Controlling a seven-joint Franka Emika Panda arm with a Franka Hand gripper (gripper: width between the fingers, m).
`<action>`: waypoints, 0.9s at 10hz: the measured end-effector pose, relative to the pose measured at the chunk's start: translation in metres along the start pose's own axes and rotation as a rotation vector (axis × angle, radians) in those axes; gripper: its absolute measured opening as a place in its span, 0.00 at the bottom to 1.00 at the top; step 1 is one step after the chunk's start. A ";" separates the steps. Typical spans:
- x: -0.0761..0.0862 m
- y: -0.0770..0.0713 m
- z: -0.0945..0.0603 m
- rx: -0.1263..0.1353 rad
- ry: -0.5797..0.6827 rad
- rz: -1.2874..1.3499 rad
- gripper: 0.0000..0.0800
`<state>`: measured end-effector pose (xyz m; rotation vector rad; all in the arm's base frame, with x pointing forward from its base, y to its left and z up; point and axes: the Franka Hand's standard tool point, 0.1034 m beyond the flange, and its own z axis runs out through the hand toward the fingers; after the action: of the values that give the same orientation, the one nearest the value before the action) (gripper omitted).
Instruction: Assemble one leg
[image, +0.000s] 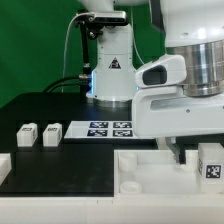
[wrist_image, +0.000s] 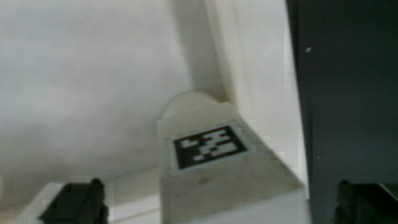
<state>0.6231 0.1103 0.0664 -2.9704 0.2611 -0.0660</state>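
A leg (wrist_image: 210, 145), a small white block with a black-and-white tag, stands in a corner of the large white tray (image: 150, 178). In the exterior view this leg (image: 210, 165) is at the lower right. My gripper (wrist_image: 222, 205) is open, with its dark fingertips (wrist_image: 75, 202) wide apart on either side of the leg and not touching it. In the exterior view the gripper (image: 190, 152) reaches down into the tray right beside the leg. Two more legs (image: 25, 135) (image: 50, 133) stand on the black table at the exterior view's left.
The marker board (image: 110, 128) lies behind the tray in front of the robot base. Another white piece (image: 4, 166) shows at the left edge. The tray's raised wall (wrist_image: 249, 60) runs close beside the leg.
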 end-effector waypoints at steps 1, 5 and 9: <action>0.001 0.003 0.000 -0.001 0.001 -0.040 0.81; 0.001 0.002 0.001 0.001 0.001 0.075 0.55; 0.001 0.000 0.001 0.005 0.000 0.478 0.36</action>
<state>0.6242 0.1104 0.0656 -2.8149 0.9534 -0.0085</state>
